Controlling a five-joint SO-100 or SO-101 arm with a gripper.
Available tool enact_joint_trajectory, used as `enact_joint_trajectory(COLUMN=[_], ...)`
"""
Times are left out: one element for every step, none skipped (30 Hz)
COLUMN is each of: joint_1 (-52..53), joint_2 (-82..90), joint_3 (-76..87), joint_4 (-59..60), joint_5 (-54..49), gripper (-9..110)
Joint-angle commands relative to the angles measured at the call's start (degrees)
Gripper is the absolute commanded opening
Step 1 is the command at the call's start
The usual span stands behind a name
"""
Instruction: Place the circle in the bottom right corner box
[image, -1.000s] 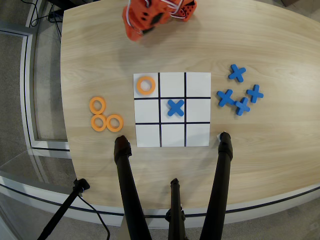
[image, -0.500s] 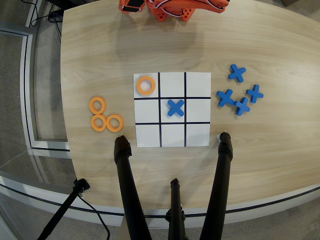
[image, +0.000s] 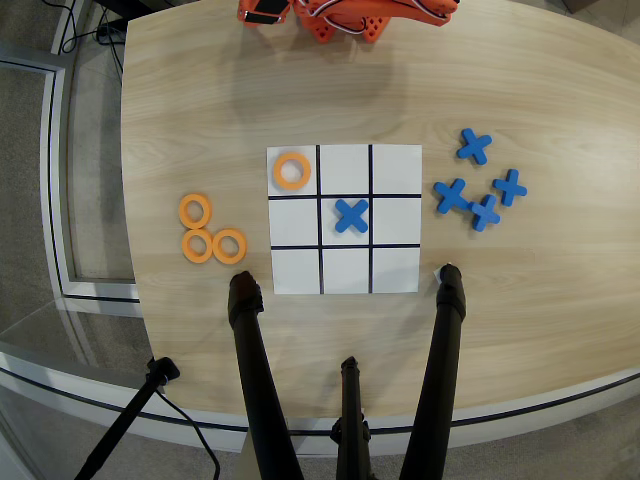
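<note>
Sitting in top-left cell: circle (image: 291, 171); fingers at the top edge.

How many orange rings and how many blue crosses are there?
Orange rings: 4, one on the grid sheet at, three beside it at
Blue crosses: 5, one in the middle cell, four off the sheet at
Total: 9

A single overhead camera looks straight down from fairly high onto the pale wood-grain tabletop (image: 200, 120), the white nine-cell grid sheet (image: 396, 268) near centre, the orange robot arm (image: 345, 18) at twelve o'clock, black tripod legs (image: 262, 390) at six.
</note>
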Motion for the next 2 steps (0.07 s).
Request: enact_joint_trajectory(joint_1=[0.4, 0.4], joint_2=[1.0, 1.0], joint_3=[3.2, 3.2], joint_4=[0.5, 0.5], joint_5=[0.1, 0.1], gripper=[1, 1])
